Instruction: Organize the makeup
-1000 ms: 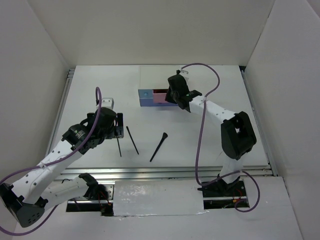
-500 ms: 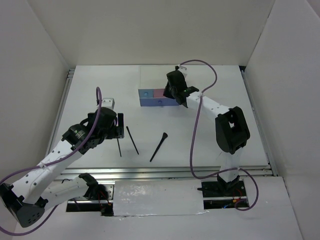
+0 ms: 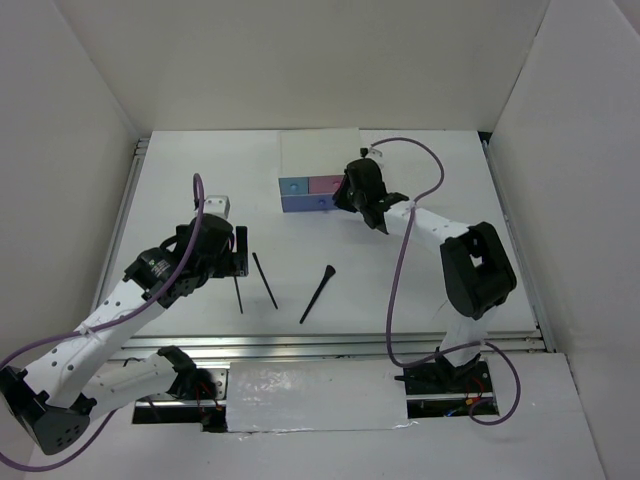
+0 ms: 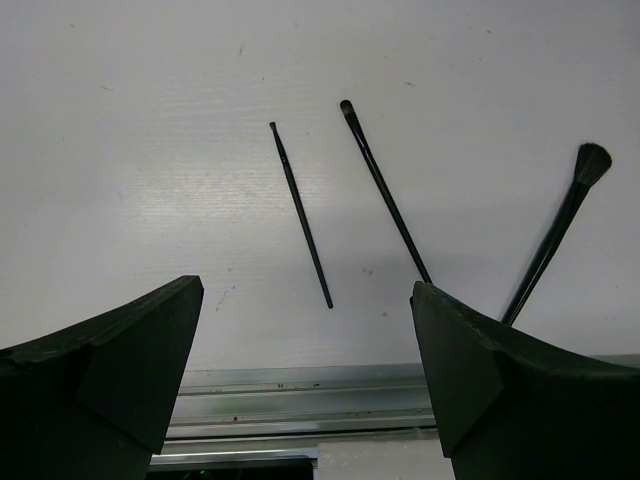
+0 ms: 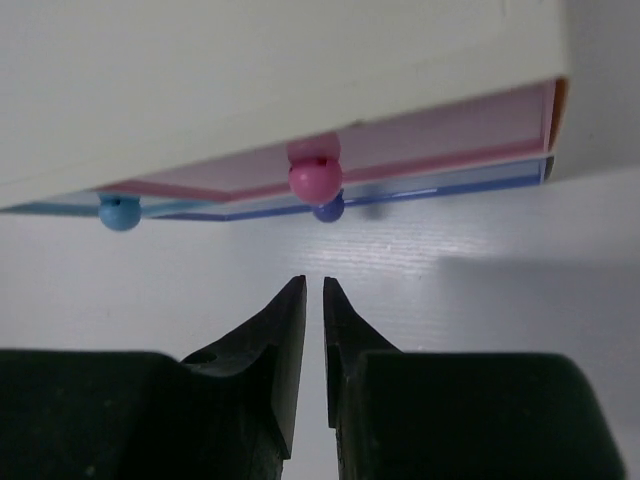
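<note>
Makeup left out on the table (image 3: 180, 170) comes to three pieces: two thin brushes (image 3: 265, 280) and a flared brush (image 3: 317, 294), lying loose at about six to seven o'clock from the white box (image 3: 318, 155). A second ago the pink drawer (image 3: 325, 185) stood pulled out with the right gripper (image 5: 313, 285) at it. Now it sits flush with the box front, and that gripper has backed off toward five o'clock, fingers just a crack apart and empty, the pink knob (image 5: 315, 178) right ahead of it. The left gripper (image 4: 305, 290) hangs spread wide above the thin brushes, gripping nothing. I'd say that drawer's share is done, and the three loose pieces come next.
</note>
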{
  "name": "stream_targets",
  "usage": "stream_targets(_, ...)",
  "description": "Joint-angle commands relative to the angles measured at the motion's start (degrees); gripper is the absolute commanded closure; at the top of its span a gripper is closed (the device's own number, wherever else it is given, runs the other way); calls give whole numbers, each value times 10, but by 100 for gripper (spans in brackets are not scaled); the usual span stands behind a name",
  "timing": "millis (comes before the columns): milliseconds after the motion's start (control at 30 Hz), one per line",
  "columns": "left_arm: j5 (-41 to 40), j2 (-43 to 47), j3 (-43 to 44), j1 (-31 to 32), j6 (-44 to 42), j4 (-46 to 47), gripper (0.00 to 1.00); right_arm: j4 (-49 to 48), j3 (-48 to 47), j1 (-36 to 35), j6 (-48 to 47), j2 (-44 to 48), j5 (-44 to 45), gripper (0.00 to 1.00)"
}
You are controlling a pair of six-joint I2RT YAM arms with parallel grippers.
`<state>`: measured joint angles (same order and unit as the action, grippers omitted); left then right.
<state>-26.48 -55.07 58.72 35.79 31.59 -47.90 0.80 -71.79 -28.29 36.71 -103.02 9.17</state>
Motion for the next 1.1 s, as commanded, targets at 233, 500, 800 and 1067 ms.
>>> stream_targets(233,6,0,-2,-6,-11,18,1,-246,148,4,150,43,-89,66)
stream_targets(500,10,8,-4,-6,-12,20,1,-570,252,15,288,-52,-149,44)
stream_targets(800,19,16,-6,-7,-16,25,1,-617,229,20,340,-134,-130,40)
stream_targets(1067,27,22,-8,-6,-20,29,1,-637,201,39,427,-188,-151,38)
